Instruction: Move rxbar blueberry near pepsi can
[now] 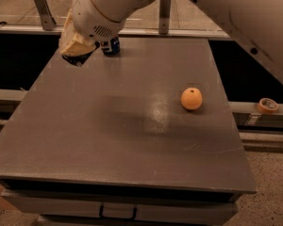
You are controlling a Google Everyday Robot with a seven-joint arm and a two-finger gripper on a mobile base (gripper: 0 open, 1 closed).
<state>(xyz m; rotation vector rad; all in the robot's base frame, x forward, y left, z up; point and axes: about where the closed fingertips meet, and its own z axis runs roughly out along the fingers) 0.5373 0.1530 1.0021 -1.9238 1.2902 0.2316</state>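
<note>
One pincer (76, 55), raised just left of the can (111, 46) and pinched on the dark rxbar (78, 60), should lower gently to the worktop (132, 140) beside the can, releasing flat without knocking it over.

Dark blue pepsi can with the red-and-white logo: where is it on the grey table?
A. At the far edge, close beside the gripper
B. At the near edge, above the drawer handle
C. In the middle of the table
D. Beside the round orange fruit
A: the dark blue pepsi can stands at the far edge of the grey table, close beside the gripper and well apart from the round orange fruit.
</note>
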